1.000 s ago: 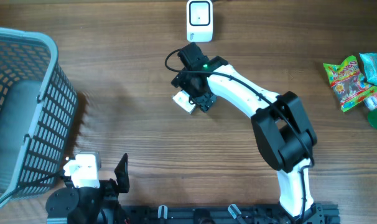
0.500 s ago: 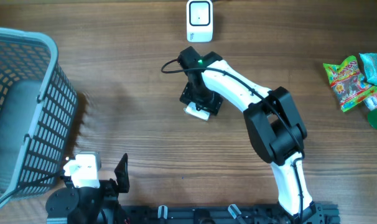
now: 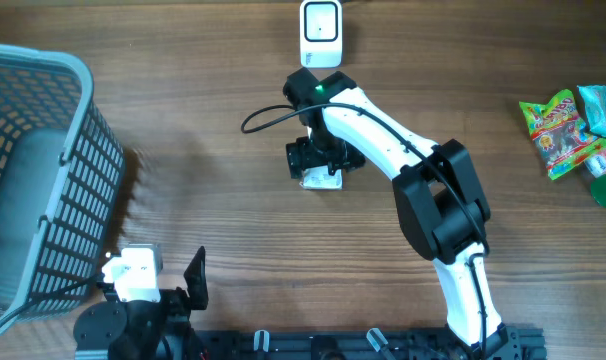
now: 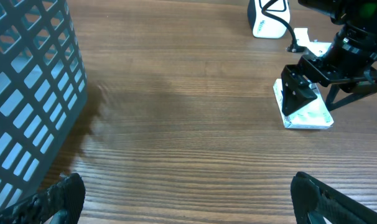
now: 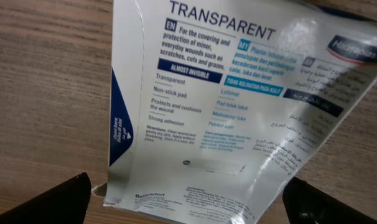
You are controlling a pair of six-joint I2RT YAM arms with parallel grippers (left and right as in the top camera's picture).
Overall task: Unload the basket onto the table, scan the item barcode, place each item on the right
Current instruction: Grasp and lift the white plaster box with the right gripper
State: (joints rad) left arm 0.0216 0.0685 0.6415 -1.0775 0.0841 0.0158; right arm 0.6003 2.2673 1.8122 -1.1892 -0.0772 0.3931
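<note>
- White packet is found lying flat on the wooden table, just right of centre in the overhead frame, a short way below the scanner.
- The scanner, white with a dark window, is seen standing at the top centre of that frame; the packet and the scanner are kept apart by bare wood.
- The right gripper is held directly over the packet, its black fingers being set down at the packet's upper part.
- In the left wrist view the same gripper is picked out at the right of the frame, one finger being planted over the near end of the packet.
- From the right wrist camera the packet fills the frame: blue and black print is read on its white face, "TRANSPARENT" at the top, "ALMOST INVISIBLE" on a blue bar below it.
- The right jaws are seen spread wide, a fingertip in each lower corner of that view; the packet is pinched between them.
- The left gripper is parked low at the bottom left of the overhead frame, its jaws spread fully, nothing being held between them.
- A grey mesh basket is noted along the left edge.
- Coloured snack bags are spotted at the far right edge, well apart from the packet.
</note>
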